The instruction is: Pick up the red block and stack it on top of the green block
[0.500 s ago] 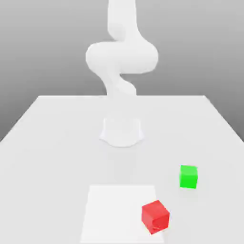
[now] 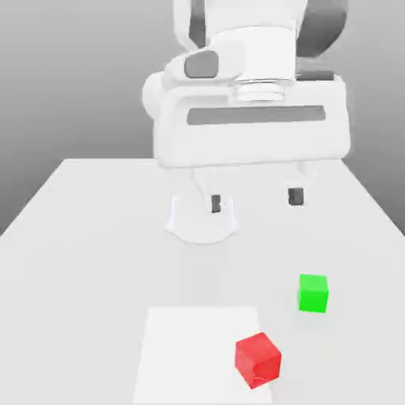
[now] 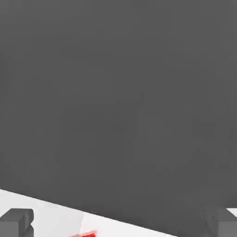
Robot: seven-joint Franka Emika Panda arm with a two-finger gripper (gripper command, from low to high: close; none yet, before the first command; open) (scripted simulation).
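With the two fingertips (image 2: pixel 296 196) set wide apart, the gripper (image 2: pixel 255 200) is in the open condition. In the exterior view it appears higher in the picture than the white square (image 2: pixel 194 356) on the table (image 2: pixel 71 277); the gap between its dark pads is unoccupied, and both pads stand clear of the two blocks. The hand body (image 2: pixel 253 142) is a wide white housing with a long grey strip (image 2: pixel 255 115) across its face, sitting slightly tilted.

The red block (image 2: pixel 258 361) is located at the white square's edge on the exterior view's right, overlapping that edge in the picture near the lower corner. It is a plain, bright red cube, turned at an angle to the square's sides, with its upper face and two side faces exposed. The faces differ slightly in shade.

The green block (image 2: pixel 312 293) is located off the white square, toward the exterior view's right and higher in the picture than the square's upper edge. It is a plain, bright green cube, smaller in appearance than the red one — its front face is nearly square-on to the view, with a lighter upper face. The two blocks are apart.

The white arm base (image 2: pixel 202 221) stands beyond the white square. In the hand view, a small part of the red block is visible against a pale surface.
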